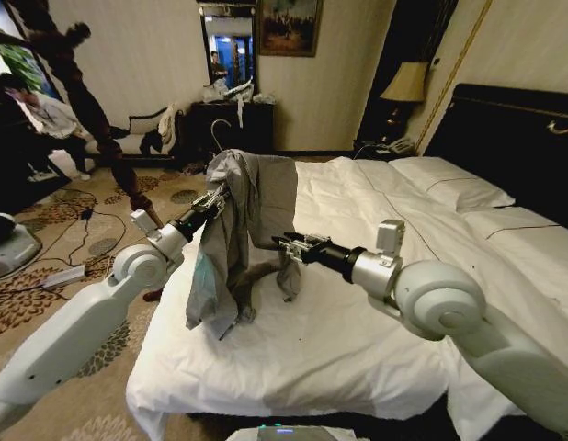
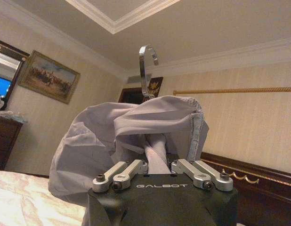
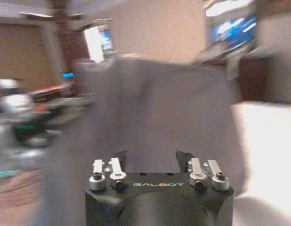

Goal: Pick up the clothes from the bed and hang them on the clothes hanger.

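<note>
The clothes (image 1: 256, 197), a light-grey creased shirt, hang draped over the clothes hanger, whose silver hook (image 1: 220, 129) sticks up above the cloth. My left gripper (image 1: 213, 197) holds this bundle up over the left side of the bed (image 1: 357, 312), shut on the hanger under the cloth. From the left wrist, the hook (image 2: 144, 70) rises out of the bunched shirt (image 2: 89, 141), which hides the fingertips of the gripper (image 2: 157, 157). My right gripper (image 1: 282, 243) stands open right beside the shirt's hanging right edge. The right wrist view shows that gripper (image 3: 151, 157) facing the blurred grey cloth (image 3: 155, 108).
A tall dark coat stand (image 1: 91, 110) rises on the patterned carpet at left, with cables (image 1: 73, 248) on the floor near it. A chair with garments (image 1: 155, 129) and a dark dresser (image 1: 233, 115) stand at the far wall. A black headboard (image 1: 505, 129) lies right.
</note>
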Controlling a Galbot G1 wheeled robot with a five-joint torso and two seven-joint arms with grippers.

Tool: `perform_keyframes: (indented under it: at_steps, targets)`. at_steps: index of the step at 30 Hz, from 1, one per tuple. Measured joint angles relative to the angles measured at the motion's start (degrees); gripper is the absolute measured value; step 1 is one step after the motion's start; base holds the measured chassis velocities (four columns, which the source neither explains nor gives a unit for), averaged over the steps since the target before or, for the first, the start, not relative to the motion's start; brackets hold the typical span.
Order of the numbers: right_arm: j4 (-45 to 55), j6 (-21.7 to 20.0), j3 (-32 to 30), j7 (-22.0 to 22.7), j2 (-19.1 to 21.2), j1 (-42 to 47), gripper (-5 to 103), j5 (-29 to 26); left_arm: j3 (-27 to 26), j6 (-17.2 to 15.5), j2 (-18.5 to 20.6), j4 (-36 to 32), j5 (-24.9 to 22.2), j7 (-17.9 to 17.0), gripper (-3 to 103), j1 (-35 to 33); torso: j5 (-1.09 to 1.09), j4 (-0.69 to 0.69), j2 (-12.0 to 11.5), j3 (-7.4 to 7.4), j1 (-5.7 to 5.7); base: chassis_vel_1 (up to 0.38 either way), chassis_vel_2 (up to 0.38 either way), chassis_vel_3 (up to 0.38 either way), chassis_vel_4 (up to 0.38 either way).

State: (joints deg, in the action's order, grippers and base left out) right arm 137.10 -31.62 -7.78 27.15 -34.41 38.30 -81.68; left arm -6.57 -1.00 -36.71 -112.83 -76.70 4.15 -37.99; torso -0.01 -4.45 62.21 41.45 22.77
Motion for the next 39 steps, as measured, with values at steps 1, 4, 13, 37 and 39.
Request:
perform_keyframes:
  at_steps: [1,4,13,37,39]
  targets:
    - [-2.2,2.6,-2.7,-2.2,1.9,5.0,61,7.2,-0.8,0.1,0.8,-0.6,0.0,0.1,15,-0.8,0.02,-0.02,0.0,0.0,0.0,0.0,0.0,0.0,0.0]
    - [-4.7,5.5,-5.9,-3.7,2.9,12.1,73,13.8,-2.1,0.1,2.0,-1.5,-0.1,0.2,15,-2.2,0.04,-0.03,0.0,0.0,-0.01,0.0,0.0,0.0,0.0]
    - [-11.3,15.9,-21.6,-11.1,-3.8,35.5,99,36.5,-3.3,0.4,4.6,-3.1,0.1,0.4,15,-4.5,0.04,-0.01,0.0,0.0,0.0,0.0,0.0,0.0,0.0]
    - [-14.8,40.1,-35.8,-25.0,-41.4,70.0,100,72.6,-6.5,0.6,5.4,-5.8,1.5,0.6,15,-9.4,0.0,-0.02,0.0,0.0,-0.01,0.0,0.0,0.0,0.0]
    - [-14.8,40.1,-35.7,-25.0,-41.5,70.0,100,72.6,-6.7,0.6,5.3,-5.8,1.6,0.5,15,-9.6,0.0,0.01,0.0,0.0,-0.01,0.0,0.0,0.0,0.0]
